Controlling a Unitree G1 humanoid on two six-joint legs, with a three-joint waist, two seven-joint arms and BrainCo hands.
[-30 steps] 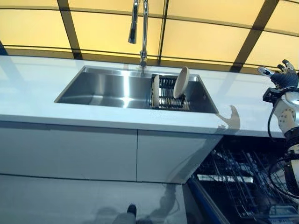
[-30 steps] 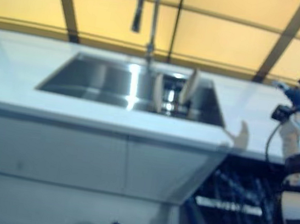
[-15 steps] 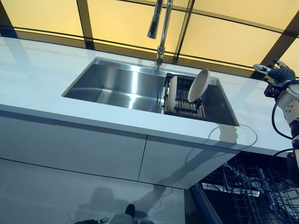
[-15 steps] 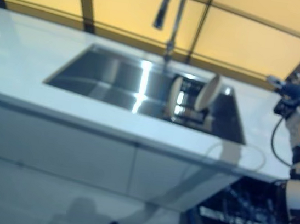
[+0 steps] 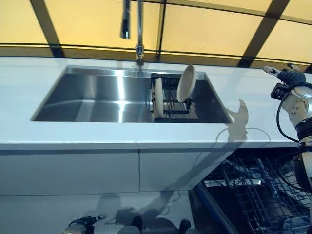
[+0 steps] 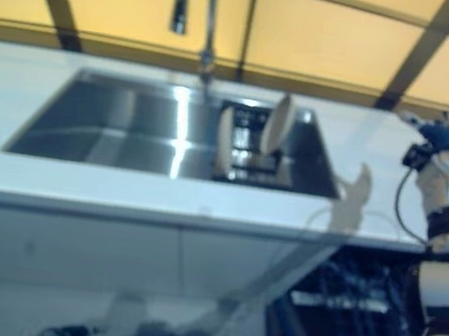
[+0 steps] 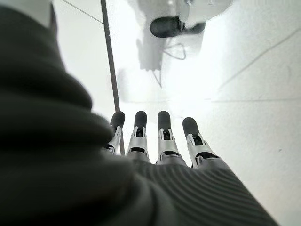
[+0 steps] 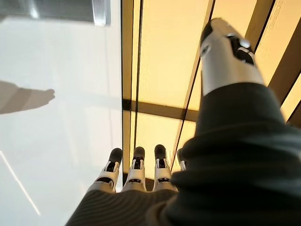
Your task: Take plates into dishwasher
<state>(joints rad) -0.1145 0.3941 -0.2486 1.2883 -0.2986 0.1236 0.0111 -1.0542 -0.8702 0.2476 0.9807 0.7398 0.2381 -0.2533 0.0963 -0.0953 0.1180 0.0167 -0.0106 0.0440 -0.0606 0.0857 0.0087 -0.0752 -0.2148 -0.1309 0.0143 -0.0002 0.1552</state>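
Two cream plates stand on edge in a dark rack [image 5: 171, 103] at the right end of the steel sink [image 5: 97, 92]: one upright plate [image 5: 158, 97] and one tilted plate [image 5: 186, 83] leaning right. My right hand [image 5: 287, 76] is raised over the white counter far right of the sink, fingers straight and empty; its wrist view [image 8: 136, 174] shows the same. My left hand [image 5: 80, 224] hangs low at the lower edge, above the floor, fingers straight and empty in its wrist view [image 7: 155, 136]. The open dishwasher's wire rack [image 5: 253, 190] shows below the counter at lower right.
A tall faucet [image 5: 139, 29] rises behind the sink. The white counter [image 5: 29, 131] runs across the view with white cabinet fronts [image 5: 73, 170] below. Yellow panels with dark bars [image 5: 209, 29] line the back wall.
The whole picture has shifted, so the camera has moved. The plates stay in the rack. My right hand stays raised over the counter.
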